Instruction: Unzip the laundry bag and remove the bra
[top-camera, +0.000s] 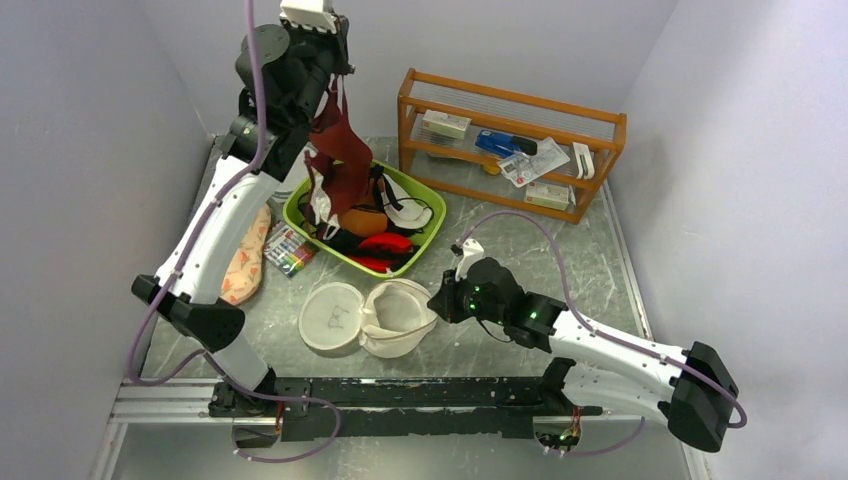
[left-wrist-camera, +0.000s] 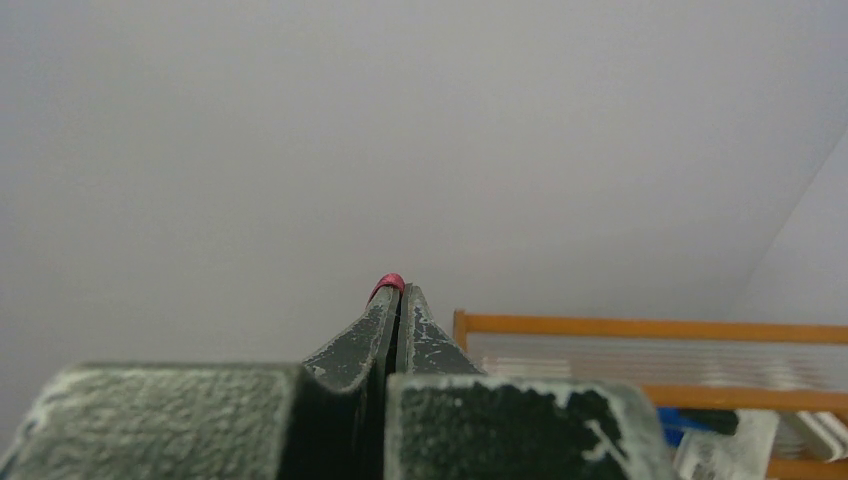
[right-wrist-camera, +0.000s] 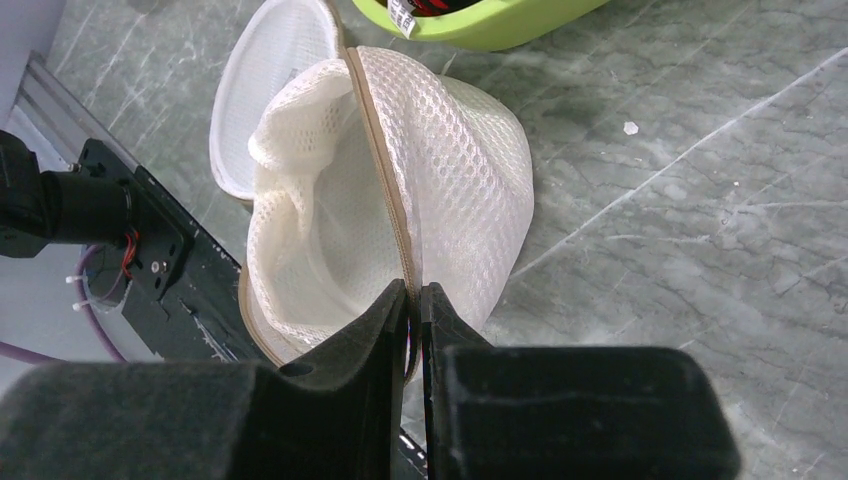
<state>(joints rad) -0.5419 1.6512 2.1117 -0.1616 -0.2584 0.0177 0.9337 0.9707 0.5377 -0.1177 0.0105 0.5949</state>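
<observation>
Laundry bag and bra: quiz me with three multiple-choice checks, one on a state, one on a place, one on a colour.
1. The laundry bag, its rim pinched by the right gripper, is: A zipped shut; B unzipped, with its lid flipped aside; C turned upside down.
2. The bra is: A inside the bag; B in the right gripper; C hanging from the left gripper.
3. The basin of garments is: A lime green; B blue; C white.
Answers: B, the mesh interior is exposed; C, the raised arm's shut jaws clamp a maroon strap; A, its rim shows lime green.
</observation>
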